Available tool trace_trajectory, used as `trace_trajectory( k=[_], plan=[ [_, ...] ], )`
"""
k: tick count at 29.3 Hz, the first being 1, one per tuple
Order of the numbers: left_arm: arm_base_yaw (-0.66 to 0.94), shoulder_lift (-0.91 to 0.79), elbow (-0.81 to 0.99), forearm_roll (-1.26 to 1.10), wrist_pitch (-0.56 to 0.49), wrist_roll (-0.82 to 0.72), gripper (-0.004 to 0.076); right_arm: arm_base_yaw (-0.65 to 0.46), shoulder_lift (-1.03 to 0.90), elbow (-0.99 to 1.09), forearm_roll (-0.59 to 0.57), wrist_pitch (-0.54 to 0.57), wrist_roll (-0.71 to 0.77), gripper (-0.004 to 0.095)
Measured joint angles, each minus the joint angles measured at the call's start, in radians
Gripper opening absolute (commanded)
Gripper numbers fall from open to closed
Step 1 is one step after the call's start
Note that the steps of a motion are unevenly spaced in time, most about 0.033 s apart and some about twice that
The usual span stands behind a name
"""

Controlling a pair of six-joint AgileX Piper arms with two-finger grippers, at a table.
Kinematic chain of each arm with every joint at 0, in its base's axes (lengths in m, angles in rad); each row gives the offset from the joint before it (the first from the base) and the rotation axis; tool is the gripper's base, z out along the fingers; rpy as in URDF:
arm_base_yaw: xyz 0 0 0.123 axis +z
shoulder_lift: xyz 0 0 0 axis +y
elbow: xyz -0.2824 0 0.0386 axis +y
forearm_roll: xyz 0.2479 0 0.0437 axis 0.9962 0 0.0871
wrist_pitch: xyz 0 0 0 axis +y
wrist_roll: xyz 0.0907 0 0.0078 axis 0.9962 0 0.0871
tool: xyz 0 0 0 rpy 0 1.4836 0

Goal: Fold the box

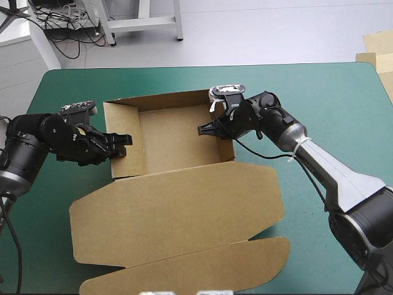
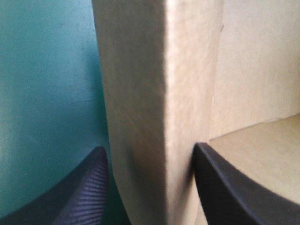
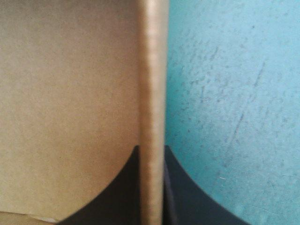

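High view: the box is in the middle of the surface, an open tray, lid flat toward the near edge. Wrist views, showing only walls, reveal the grips: left jaws stand part open around its left wall, right jaws clamp its right wall.

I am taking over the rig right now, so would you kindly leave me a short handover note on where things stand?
Left tool: part open around the box's left wall, one finger outside and one inside.
Right tool: shut on the right wall, the board pinched thin between its fingers.
Box: an open tray in the middle of the teal-green cover, with the lid lying flat toward the near edge.
Done: walls are raised.
Left: the left wall's inner flap appears to lean inward, probably not tucked home yet. Press it down, then release both tools.
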Motion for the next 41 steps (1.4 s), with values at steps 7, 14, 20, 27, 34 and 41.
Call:
trace_trajectory(
  k=[7, 14, 20, 27, 34, 41],
  plan=[
    [0.000, 0.001, 0.000, 0.011, -0.067, 0.000, 0.0388, 0.003, 0.000, 0.000, 0.050, 0.000, -0.043, -0.0014],
    [0.000, 0.018, 0.000, 0.032, -0.070, 0.000, 0.0337, 0.009, 0.000, 0.000, 0.050, 0.000, -0.046, -0.0014],
    [-0.002, 0.018, 0.000, 0.134, -0.057, 0.000, 0.0114, 0.011, 0.000, 0.000, 0.084, 0.000, -0.068, -0.0014],
    [-0.006, 0.020, 0.000, 0.211, -0.044, -0.072, -0.0010, 0.021, 0.000, -0.005, 0.082, -0.016, -0.073, -0.0014],
    [-0.089, 0.020, 0.000, 0.411, 0.007, -0.255, -0.0010, 0.029, 0.001, -0.009, 0.099, -0.022, -0.075, -0.0014],
    [-0.116, 0.029, -0.002, 0.440, -0.005, -0.279, -0.0010, 0.033, 0.006, -0.009, 0.101, 0.000, -0.067, -0.0014]
  ],
)
